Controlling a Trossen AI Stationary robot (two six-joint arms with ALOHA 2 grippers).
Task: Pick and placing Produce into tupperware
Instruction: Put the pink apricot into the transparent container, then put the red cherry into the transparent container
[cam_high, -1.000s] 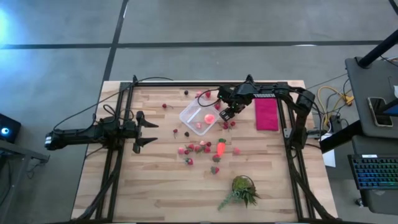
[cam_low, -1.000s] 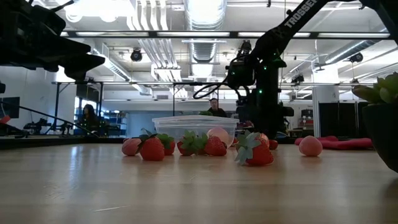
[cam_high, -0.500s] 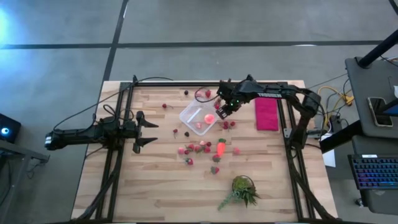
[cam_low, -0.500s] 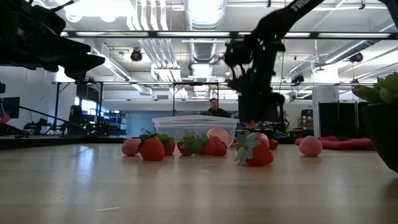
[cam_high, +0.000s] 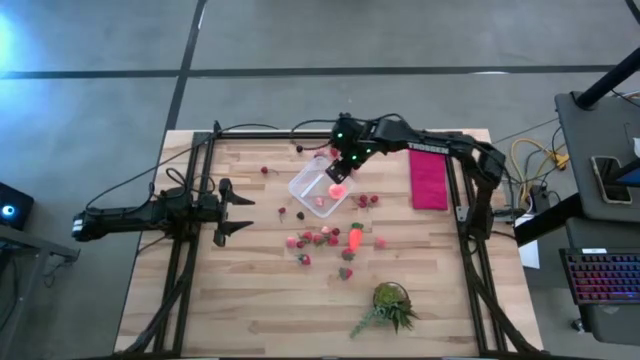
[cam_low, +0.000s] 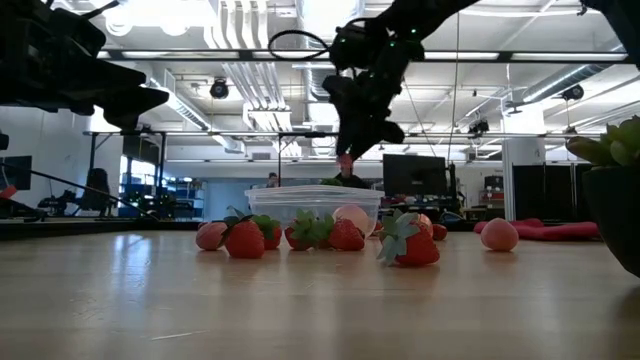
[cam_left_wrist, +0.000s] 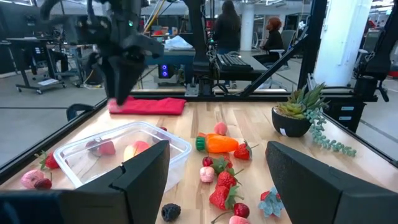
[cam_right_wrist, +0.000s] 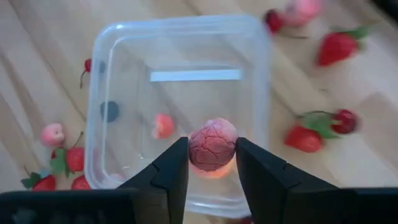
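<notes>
Wooden slats make up the table (cam_high: 220, 290), and nearest the front edge in the high view stands a green spiky plant (cam_high: 388, 306). Beyond it a loose scatter of produce lies around an orange carrot piece (cam_high: 355, 238), with red strawberries (cam_low: 245, 238) and pink berries close beside it. Past that scatter sits the tupperware (cam_high: 318, 188), a clear container with a small pink piece (cam_right_wrist: 163, 125) lying on its floor. Directly above the container hangs the right gripper (cam_right_wrist: 212, 163), its fingers pinching a round, wrinkled pink-red berry (cam_right_wrist: 212, 144) held clear of the plastic. More berries lie on the wood on either side of the container. A flat magenta cloth (cam_high: 428, 182) rests well to the right of it. Off at the table's left side waits the left gripper (cam_high: 232, 211), fingers spread with nothing between them
</notes>
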